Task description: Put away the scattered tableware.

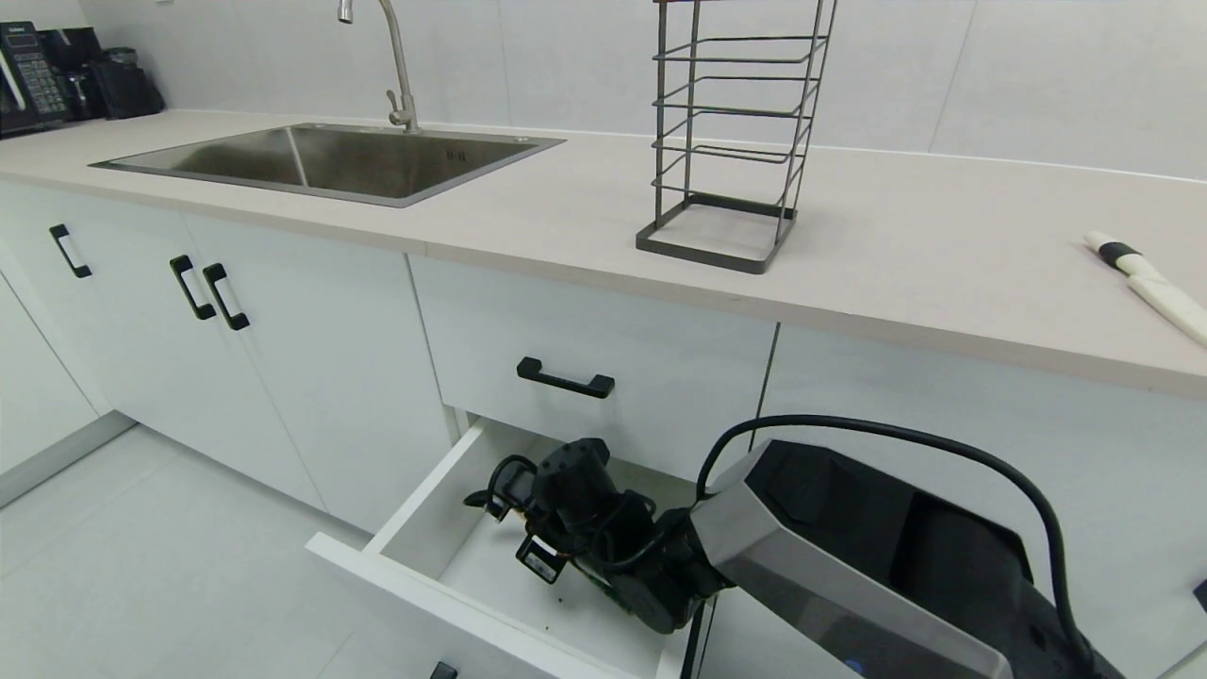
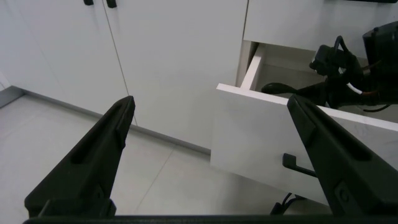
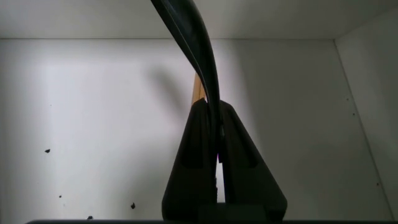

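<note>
My right gripper is shut on a dark, curved utensil with a wooden part showing behind it. It holds the utensil just above the white floor of the open drawer. In the head view the right gripper is down inside that drawer, under the counter. My left gripper stands open and holds nothing, low in front of the drawer's front panel. A white knife with a black band lies on the counter at the far right.
A tall wire rack stands on the counter beside the steel sink with its tap. A shut drawer with a black handle sits right above the open one. Cupboard doors run to the left. Dark specks dot the drawer floor.
</note>
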Robot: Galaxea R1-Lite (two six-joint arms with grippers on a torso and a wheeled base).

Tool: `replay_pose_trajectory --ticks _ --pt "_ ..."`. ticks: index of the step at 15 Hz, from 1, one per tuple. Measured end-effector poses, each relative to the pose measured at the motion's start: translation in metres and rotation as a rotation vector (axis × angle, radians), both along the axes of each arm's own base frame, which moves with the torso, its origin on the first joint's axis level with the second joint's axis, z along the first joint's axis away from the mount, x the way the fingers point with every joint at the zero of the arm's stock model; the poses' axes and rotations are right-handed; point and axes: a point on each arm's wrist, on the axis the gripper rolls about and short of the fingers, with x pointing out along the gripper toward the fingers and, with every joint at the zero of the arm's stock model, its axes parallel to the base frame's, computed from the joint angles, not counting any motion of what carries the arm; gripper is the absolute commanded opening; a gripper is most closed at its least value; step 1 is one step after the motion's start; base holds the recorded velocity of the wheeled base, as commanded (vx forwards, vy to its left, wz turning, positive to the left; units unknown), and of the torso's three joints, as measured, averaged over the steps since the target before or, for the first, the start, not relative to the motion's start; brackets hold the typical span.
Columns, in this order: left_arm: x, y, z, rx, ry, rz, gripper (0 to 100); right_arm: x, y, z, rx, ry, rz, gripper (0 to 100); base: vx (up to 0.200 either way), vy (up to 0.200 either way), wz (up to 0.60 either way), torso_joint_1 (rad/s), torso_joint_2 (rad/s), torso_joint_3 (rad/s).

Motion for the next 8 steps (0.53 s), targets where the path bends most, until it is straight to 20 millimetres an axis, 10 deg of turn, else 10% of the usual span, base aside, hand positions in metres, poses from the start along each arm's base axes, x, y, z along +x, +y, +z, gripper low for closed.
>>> replay_pose_trajectory --ticks 5,6,8 --pt "0.0 0.0 0.0 0.0 0.0 0.0 100 0.0024 0.0021 -0.0056 0.016 0.022 0.048 0 0.0 0.0 0.0 0.0 0.0 0.0" --pt "0.0 0.0 0.0 0.0 0.0 0.0 100 0.0029 0.0022 -0.0063 0.013 0.027 0.049 100 0.0 0.0 0.0 0.0 0.0 0.0" --pt "0.0 0.0 0.0 0.0 0.0 0.0 100 0.0029 0.0023 -0.0071 0.008 0.031 0.05 100 0.0 0.0 0.0 0.0 0.0 0.0"
